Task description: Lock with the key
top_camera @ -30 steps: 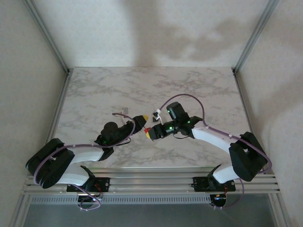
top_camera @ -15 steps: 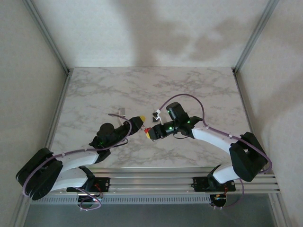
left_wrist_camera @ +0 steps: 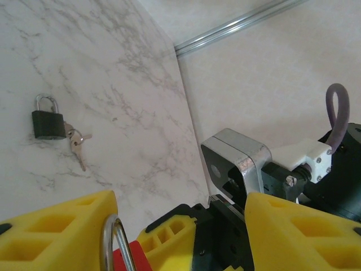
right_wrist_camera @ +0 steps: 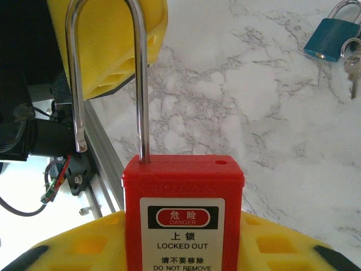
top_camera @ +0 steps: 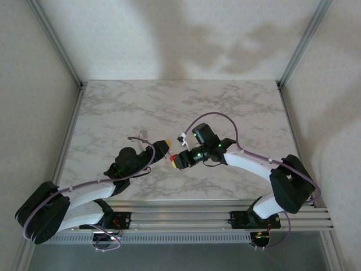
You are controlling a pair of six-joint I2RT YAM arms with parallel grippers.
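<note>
A red padlock (right_wrist_camera: 183,214) labelled "LOCKED OUT" stands upright between the yellow fingers of my right gripper (right_wrist_camera: 183,240), which is shut on its body. Its steel shackle (right_wrist_camera: 107,68) is raised, one leg free of the body. My left gripper (left_wrist_camera: 180,226) is open, its left finger (left_wrist_camera: 51,231) touching the shackle (left_wrist_camera: 115,240). From above, both grippers meet mid-table, left (top_camera: 166,148) and right (top_camera: 176,160). Keys (left_wrist_camera: 76,141) lie on a ring beside a black padlock (left_wrist_camera: 46,123). More keys (right_wrist_camera: 352,62) lie by a blue padlock (right_wrist_camera: 326,38). The red padlock's underside is hidden.
The marble table (top_camera: 237,107) is bounded by aluminium rails, one along the near edge (top_camera: 180,217). The right arm's purple cable (top_camera: 217,116) loops above its wrist. White walls close in the back and both sides.
My left arm has drawn back to the left and its jaws have narrowed a little. The right gripper with the red padlock has shifted left to meet it.
</note>
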